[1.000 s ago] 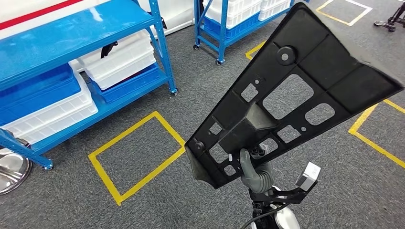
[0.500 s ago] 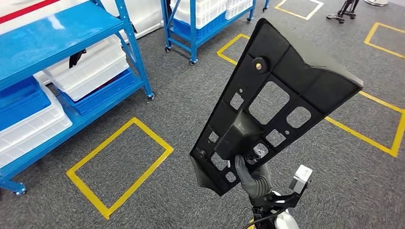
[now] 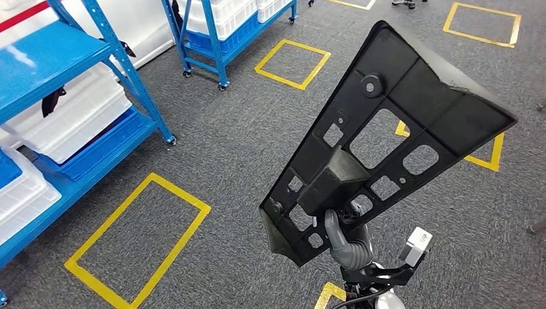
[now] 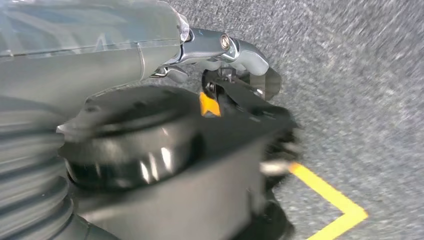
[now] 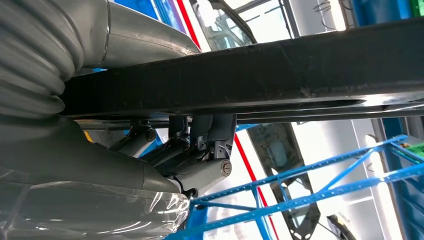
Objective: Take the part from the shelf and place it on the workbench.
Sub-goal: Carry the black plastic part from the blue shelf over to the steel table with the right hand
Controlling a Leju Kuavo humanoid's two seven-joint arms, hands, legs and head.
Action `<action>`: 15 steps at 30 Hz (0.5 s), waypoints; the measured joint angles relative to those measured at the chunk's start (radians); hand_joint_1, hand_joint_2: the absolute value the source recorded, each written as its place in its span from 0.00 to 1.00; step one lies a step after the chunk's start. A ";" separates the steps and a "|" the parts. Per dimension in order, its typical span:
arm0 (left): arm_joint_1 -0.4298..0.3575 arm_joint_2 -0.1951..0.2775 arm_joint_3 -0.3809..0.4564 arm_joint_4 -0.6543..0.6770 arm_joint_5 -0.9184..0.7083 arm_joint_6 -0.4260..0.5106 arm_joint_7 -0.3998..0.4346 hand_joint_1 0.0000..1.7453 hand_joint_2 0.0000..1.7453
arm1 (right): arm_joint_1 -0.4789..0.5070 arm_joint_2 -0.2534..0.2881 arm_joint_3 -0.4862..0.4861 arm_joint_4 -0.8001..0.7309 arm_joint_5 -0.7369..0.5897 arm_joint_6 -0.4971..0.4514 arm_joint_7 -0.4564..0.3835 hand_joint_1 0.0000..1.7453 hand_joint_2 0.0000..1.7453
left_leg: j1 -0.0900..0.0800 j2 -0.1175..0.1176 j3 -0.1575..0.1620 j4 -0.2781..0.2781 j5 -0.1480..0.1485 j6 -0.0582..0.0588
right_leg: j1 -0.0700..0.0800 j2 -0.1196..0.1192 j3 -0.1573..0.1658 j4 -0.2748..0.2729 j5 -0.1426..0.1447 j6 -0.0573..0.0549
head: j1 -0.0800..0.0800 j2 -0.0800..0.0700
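- The part (image 3: 386,122), a flat black plastic panel with many cut-outs, stands tilted in the air over the carpet (image 3: 219,167), its wide end uppermost and its narrow end lowest.
- The right hand (image 3: 348,241) grips the part at the narrow end; its thumb lies on the panel's face, and in the right wrist view the dark fingers (image 5: 200,137) press the panel's underside.
- The left hand (image 4: 220,50) hangs over the carpet; whether its fingers are curled or spread I cannot tell.
- Blue shelves (image 3: 45,64) at the left hold white bins (image 3: 71,116) and blue bins (image 3: 103,145); what is in the bins is not visible.
- A second blue shelf (image 3: 212,38) farther back carries more white bins.
- Yellow tape squares (image 3: 135,238) mark the carpet between shelves and part, with bare carpet around them.
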 joint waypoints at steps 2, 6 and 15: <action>0.003 0.006 0.005 0.000 0.015 0.004 0.015 0.00 1.00 | -0.005 0.000 0.001 0.008 -0.004 0.017 0.000 1.00 1.00 | -0.002 -0.004 -0.027 0.043 0.007 0.008 | 0.007 0.024 -0.001 0.000 0.002 -0.003 | 0.000 0.000; 0.004 0.023 0.026 0.000 0.048 0.009 0.022 0.00 1.00 | -0.030 0.001 0.006 0.026 -0.008 0.047 -0.005 1.00 1.00 | -0.014 -0.068 0.074 -0.197 0.140 0.043 | 0.009 0.068 0.001 0.002 0.005 -0.002 | 0.001 0.000; 0.005 0.039 0.051 0.000 0.041 -0.001 0.050 0.00 1.00 | -0.093 0.011 0.019 0.083 -0.021 0.039 -0.020 1.00 1.00 | -0.014 -0.009 0.115 -0.301 0.178 0.064 | -0.007 0.001 -0.108 0.202 -0.100 0.043 | 0.003 0.000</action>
